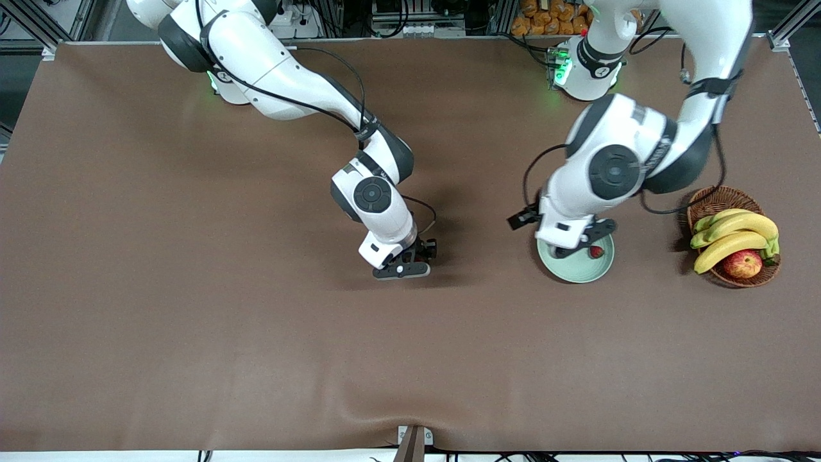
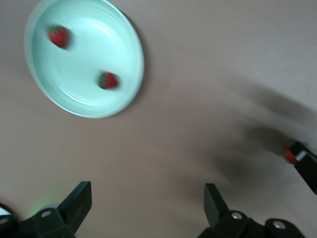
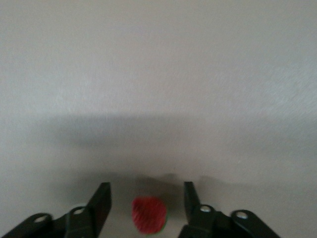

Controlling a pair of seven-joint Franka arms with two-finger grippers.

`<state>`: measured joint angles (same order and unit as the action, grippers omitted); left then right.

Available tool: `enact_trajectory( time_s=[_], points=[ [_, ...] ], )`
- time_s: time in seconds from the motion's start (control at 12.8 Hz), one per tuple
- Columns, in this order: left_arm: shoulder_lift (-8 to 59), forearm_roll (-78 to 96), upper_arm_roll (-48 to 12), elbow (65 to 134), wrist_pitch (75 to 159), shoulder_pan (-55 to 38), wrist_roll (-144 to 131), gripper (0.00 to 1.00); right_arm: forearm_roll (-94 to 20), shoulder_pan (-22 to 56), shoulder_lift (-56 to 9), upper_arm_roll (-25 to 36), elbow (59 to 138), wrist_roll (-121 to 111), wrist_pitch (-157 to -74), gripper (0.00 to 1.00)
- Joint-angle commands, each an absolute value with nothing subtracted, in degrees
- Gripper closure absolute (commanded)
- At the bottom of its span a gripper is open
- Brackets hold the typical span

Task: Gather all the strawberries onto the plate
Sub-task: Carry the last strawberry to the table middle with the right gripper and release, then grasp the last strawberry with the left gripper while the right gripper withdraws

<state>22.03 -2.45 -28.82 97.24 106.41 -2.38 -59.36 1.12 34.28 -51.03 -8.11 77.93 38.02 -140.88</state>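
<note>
The pale green plate (image 1: 577, 273) (image 2: 126, 37) lies toward the left arm's end of the table. It holds two strawberries (image 2: 59, 37) (image 2: 109, 80); the front view shows only one of them (image 1: 596, 251). My left gripper (image 1: 575, 249) (image 2: 146, 203) hangs open and empty over the plate's rim. Mid-table, my right gripper (image 1: 410, 263) (image 3: 146, 191) is low over the cloth and open. A third strawberry (image 3: 148, 214) lies between its fingers with a gap on each side. The front view hides this berry under the hand.
A brown wicker basket (image 1: 712, 202) with bananas (image 1: 734, 234) and a red-yellow apple (image 1: 743, 263) stands beside the plate, at the left arm's end. Brown cloth covers the whole table. A small bracket (image 1: 414, 443) sits at the edge nearest the front camera.
</note>
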Motion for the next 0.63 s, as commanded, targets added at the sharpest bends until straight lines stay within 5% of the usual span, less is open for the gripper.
enact_trajectory(
  time_s=[0.0,0.31,0.55],
  points=[
    [28.54,-2.9,-28.48,93.61,112.55,-6.67,-66.77,0.0,1.14,32.01,-46.86,-7.91,78.05,39.11,-136.79,0.0],
    [37.59,-6.04,-25.94,87.03,124.17,-14.21,-74.78,0.0,1.23,22.62,-41.49,-7.82,78.22,33.52,-129.21,0.0],
    [45.76,-8.61,-17.52,77.72,129.0,-23.35,-80.24,0.0,1.23,14.09,-38.77,-7.82,78.75,23.06,-123.68,0.0]
  ],
)
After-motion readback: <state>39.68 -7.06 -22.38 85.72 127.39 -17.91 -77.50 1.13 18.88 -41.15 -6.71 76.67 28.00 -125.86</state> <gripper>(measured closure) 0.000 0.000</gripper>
